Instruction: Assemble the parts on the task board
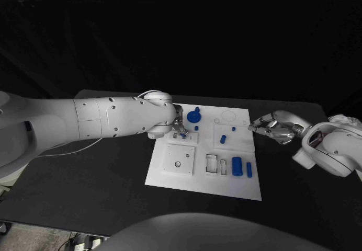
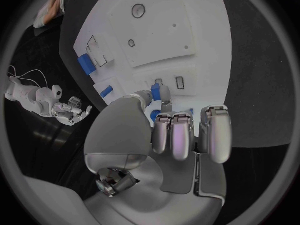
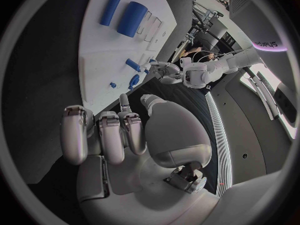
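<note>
1. The black worktop carries the white task board, and both arms reach toward its far half.
2. The left hand is at the board's far left part. In the left wrist view it pinches a small blue part between thumb and fingertip, just over a small rectangular slot. I judge this an insertion step in progress.
3. The next move likely calls for lining the part up with that slot and pressing it straight down.
4. The right hand hovers off the board's right edge, fingers curled in, holding nothing I can see.
5. Other blue parts lie on the board: a round-headed piece, a cylinder, a thin bar.
6. Whether the pinched part touches the board is hidden by the fingers.
</note>
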You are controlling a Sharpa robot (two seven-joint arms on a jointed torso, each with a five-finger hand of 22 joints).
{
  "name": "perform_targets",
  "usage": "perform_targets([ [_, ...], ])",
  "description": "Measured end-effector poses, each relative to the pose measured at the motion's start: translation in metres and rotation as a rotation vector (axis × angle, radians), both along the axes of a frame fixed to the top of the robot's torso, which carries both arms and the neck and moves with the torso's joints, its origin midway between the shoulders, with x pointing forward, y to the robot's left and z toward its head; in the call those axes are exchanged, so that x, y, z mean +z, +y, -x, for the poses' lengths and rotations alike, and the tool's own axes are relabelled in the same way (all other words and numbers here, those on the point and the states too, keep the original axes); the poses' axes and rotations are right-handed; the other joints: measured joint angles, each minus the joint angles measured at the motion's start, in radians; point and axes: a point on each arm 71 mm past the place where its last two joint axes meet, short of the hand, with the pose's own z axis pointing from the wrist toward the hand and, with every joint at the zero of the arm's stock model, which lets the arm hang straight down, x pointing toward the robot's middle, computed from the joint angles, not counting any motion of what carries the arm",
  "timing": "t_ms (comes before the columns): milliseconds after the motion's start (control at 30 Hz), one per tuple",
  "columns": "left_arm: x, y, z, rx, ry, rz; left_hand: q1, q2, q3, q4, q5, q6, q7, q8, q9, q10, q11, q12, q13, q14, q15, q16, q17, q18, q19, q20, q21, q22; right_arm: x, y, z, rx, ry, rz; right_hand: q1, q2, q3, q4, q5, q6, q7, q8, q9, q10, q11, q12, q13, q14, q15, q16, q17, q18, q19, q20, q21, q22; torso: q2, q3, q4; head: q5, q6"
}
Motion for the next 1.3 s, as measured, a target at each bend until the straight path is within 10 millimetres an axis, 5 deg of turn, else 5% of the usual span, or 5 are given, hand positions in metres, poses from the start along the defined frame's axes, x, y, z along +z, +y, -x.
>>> perform_targets([
  [800,-0.006,0.0005,-0.0001,-0.001,-0.002,-0.015,-0.011,-0.002,0.015,-0.015,-0.005,0.002,0.002,-0.016,-0.004,-0.001,0.006,0.0,0.0,-0.003,0.003,0.0,0.001,0.0,0.0,0.0,0.0,0.0,-0.0005,-0.0005,-0.0006,-0.003,0.002,0.003,0.0,0.0,0.003,-0.003,0.0,0.0,0.0,0.0,0.001,0.0,0.0,0.0,0.0,0.0,0.0,0.0,0.0,0.0,-0.003,0.003,-0.005,0.001,-0.001,0.0006,-0.0002,-0.002,0.0],
  [1300,-0.0069,-0.0013,0.0003,-0.005,0.001,-0.015,-0.028,-0.004,0.033,-0.033,-0.037,0.003,0.004,-0.027,-0.004,0.0,0.007,0.0,0.0,0.0,0.007,0.0,0.001,0.0,0.0,0.0,-0.003,0.0,-0.0013,-0.0009,-0.0008,-0.005,0.005,0.005,0.0,0.0,0.003,-0.003,0.0,0.0,0.0,0.0,0.0,0.0,0.0,0.0,0.0,0.0,0.0,0.0,0.0,0.0,-0.007,0.0,-0.005,0.0,-0.001,0.0005,-0.0001,-0.001,0.0],
])
